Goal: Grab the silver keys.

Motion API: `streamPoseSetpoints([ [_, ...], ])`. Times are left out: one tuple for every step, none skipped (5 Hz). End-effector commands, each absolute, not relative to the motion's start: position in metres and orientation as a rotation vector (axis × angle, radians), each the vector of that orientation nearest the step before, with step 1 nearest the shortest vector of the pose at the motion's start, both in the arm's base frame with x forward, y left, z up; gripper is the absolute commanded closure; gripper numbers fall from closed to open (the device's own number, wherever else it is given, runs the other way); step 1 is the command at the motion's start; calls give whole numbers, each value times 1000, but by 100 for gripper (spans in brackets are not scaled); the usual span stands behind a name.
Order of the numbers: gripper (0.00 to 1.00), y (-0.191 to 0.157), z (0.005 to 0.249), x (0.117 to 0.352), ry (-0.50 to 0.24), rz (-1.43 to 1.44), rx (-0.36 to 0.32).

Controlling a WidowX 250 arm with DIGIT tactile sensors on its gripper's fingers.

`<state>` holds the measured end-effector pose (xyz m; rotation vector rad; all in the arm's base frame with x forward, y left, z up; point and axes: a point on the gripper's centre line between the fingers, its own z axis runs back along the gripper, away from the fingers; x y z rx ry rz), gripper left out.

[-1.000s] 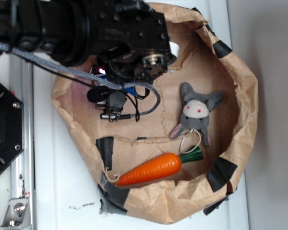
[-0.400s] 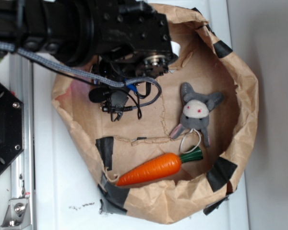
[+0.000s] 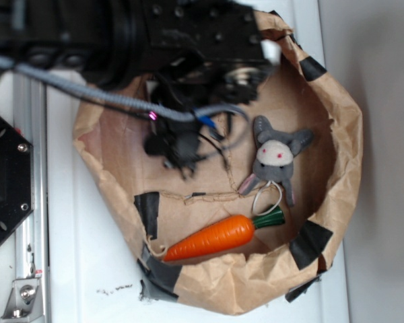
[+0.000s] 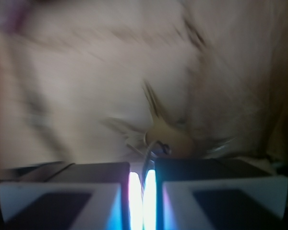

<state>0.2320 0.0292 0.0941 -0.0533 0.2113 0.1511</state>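
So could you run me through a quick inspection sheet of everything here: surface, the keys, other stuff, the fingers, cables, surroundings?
Surface: crumpled brown paper tray patched with black tape, on a white table.
Job's things: silver keys, blurred, hanging just beyond the fingertips; ring pinched between them.
Clutter: orange carrot; grey plush bunny.
Gripper: gripper with fingers nearly together, closed on the key ring.
Cables: grey braided cable running across the arm; thin dark wires looping below it.
Surroundings: black mount and metal rail to the left.
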Motion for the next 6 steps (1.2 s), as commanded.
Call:
streamPoseSetpoints([
  [100,7,193,233,8,144,-197],
  [100,7,174,230,-56,156,-126],
  [100,10,165,242,-146,195,-94],
  [100,25,159,267,-367,298,-44],
  [100,25,155,276,-350,307,-65],
  [100,23,154,278,-305,305,-60],
])
